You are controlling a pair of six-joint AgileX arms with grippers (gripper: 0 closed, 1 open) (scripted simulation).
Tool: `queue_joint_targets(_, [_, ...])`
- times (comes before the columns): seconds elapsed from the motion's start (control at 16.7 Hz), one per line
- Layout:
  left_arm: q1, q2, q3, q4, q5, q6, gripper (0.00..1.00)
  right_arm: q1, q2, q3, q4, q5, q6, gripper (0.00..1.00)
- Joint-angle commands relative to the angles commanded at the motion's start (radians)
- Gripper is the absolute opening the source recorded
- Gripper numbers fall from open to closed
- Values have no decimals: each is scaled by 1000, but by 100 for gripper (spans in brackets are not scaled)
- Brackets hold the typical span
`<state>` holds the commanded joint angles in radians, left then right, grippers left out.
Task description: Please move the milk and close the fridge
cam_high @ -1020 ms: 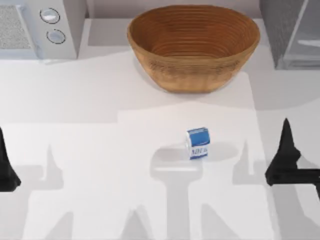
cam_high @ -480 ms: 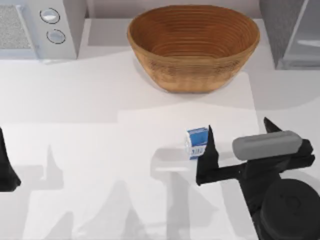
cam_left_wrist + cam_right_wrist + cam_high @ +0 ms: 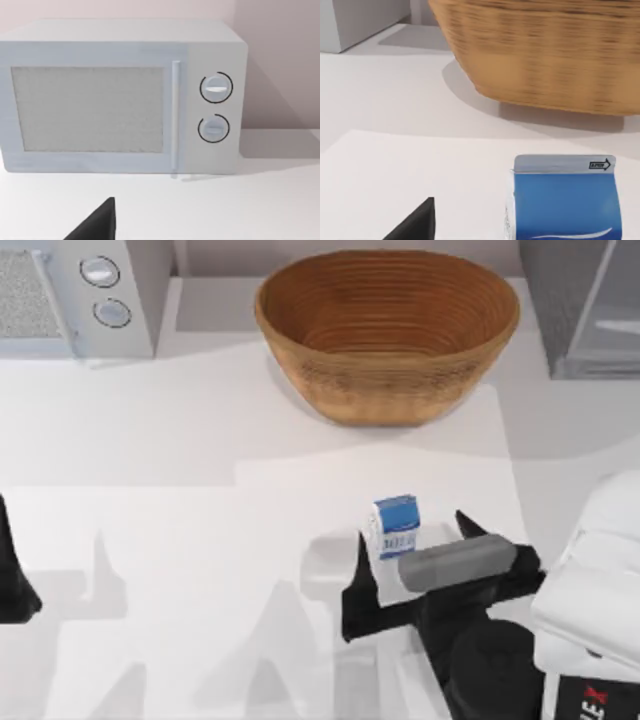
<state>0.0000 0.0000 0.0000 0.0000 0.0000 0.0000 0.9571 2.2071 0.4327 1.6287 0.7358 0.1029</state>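
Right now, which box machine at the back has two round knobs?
The white microwave-like appliance at the table's back left, with a mesh window. The dark grey speckled fridge at the back right has none.

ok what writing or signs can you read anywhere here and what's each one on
Black arrow sign with tiny lettering inside, too small to read: on the white top strip of the milk.
Dark print on the milk's white side panel in the top view: blurred, unreadable.
Red "X", with white letters "LE" beside it running to the frame edge: on the right arm.
The microwave's two knobs: no readable markings.
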Motion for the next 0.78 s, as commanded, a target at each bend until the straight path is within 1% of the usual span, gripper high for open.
queue_joint_targets(0.42, [0,0,0,0,0,0,100,-1,17,6,10,-5,1,100])
queue_joint_targets(0.78, [0,0,0,0,0,0,100,-80,52,119,-56,-82,-13,100])
